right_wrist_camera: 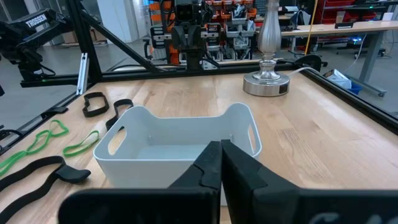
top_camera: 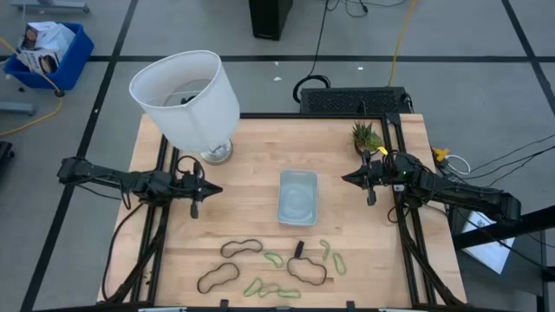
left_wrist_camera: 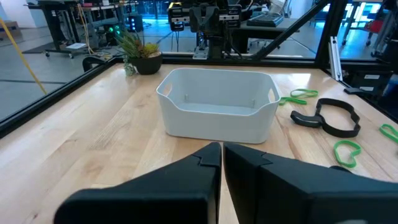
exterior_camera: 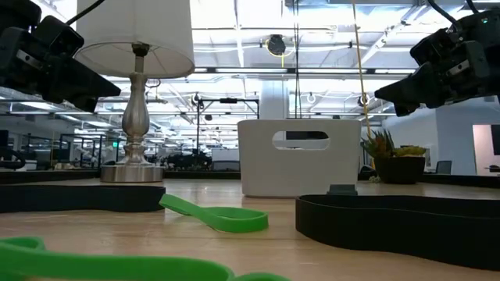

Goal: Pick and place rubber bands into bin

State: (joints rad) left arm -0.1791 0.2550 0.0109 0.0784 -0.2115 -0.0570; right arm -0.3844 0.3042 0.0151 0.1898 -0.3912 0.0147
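Note:
The bin [top_camera: 297, 196] is a fairly deep white tub with rounded corners at the table's middle, and nothing shows inside it [left_wrist_camera: 217, 106] [right_wrist_camera: 180, 146]. Several rubber bands lie flat near the table's front edge, some black [top_camera: 240, 248] [top_camera: 306, 271] and some light green [top_camera: 274, 258] [top_camera: 338, 262]. My left gripper [top_camera: 217, 188] [left_wrist_camera: 222, 148] hovers shut to the left of the bin, pointing at it. My right gripper [top_camera: 345, 179] [right_wrist_camera: 221, 144] hovers shut to the right of the bin, also pointing at it. Both are well above the tabletop, as the low view shows.
A white-shaded lamp [top_camera: 186, 100] on a metal base [top_camera: 217, 153] stands at the far left. A small potted plant [top_camera: 367, 136] sits at the far right. A small black tab is on one of the black bands. Bare wood lies between the bin and the bands.

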